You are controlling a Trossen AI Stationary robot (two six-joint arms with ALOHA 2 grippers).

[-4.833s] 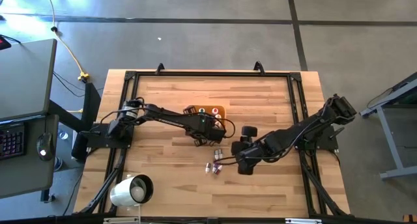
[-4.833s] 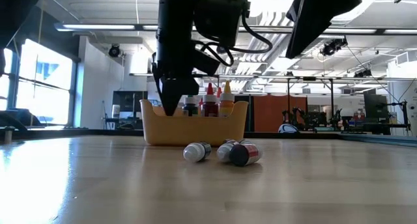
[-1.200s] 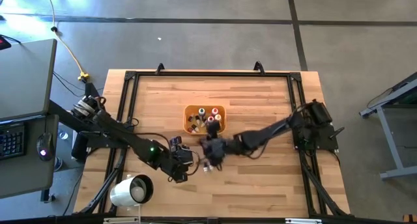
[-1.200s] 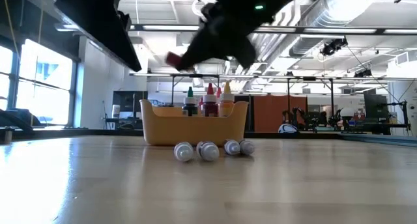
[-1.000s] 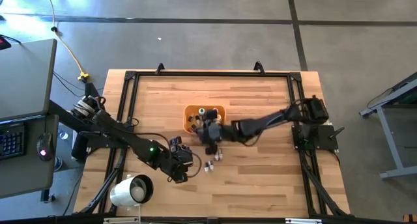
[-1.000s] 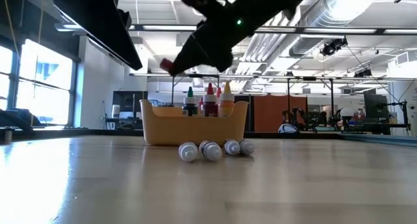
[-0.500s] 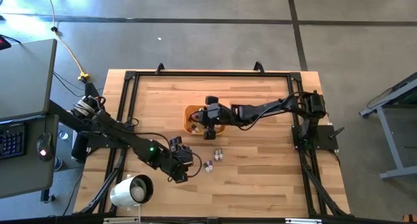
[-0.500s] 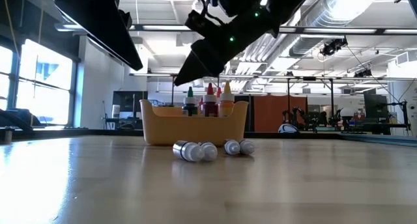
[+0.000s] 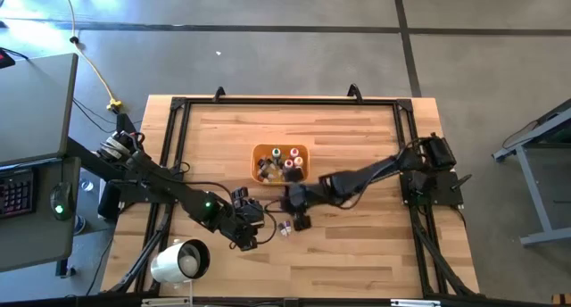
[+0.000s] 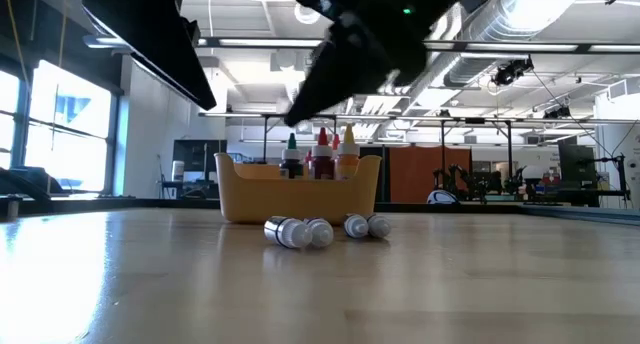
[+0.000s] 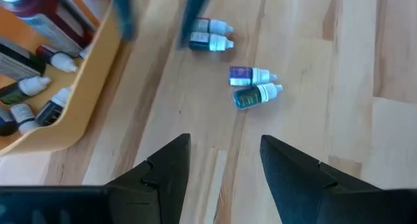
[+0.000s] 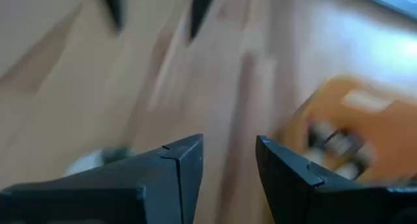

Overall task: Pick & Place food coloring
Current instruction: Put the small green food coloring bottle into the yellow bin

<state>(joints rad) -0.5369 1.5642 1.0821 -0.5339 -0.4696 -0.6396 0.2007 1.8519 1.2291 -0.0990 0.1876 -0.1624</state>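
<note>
High view, tray: the rectangular orange plastic tray (image 9: 257, 153) sits mid-table and already carries a cluster of small pale-capped dropper bottles (image 9: 282, 162), so much of the sorting looks done.
High view, leftovers: a few loose little bottles (image 9: 287, 227) lie on the pale wooden table (image 9: 357, 253), just in front of the tray.
High view, arms: the right gripper (image 9: 298, 211) hangs between tray and strays; the left gripper (image 9: 245, 228) waits beside them.
Low view: three upright bottles, green, red and yellow (image 10: 321, 152), poke above the tray wall (image 10: 300, 196); four capped bottles (image 10: 325, 230) lie on their sides in front of it.
Left wrist view: its dark fingers (image 11: 168, 168) stand spread with nothing between; four stray bottles (image 11: 254, 95) lie in two pairs beyond, beside the tray's edge (image 11: 85, 103).
Right wrist view: blurred, but its fingers (image 12: 182, 168) stand parted and empty, tray (image 12: 365, 113) off to one side.
Left to do, my guess: those four strays.
</note>
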